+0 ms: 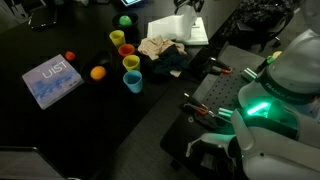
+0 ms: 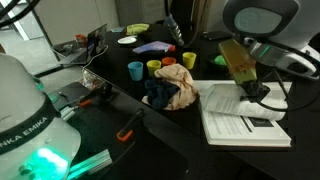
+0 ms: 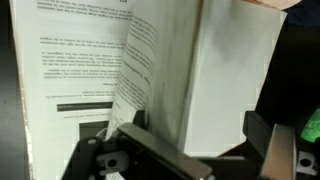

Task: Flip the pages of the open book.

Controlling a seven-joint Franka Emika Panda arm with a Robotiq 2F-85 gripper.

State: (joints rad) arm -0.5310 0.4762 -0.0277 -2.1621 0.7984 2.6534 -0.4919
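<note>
Hand (image 3: 190, 150) spread, fingers either side of a raised sheaf of the open white printed-paper book (image 2: 245, 125), which lies on the dark table (image 2: 170, 150) just beside the crumpled cloth heap (image 2: 172, 90). Sheaf stands near upright: flip judged about half done; laying it over remains.

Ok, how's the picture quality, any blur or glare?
Wrist view: the open book fills the frame, print soft, the lifted page blurred. In an exterior view its pages wash out white against the table; in an exterior view the robot base glows green.
</note>
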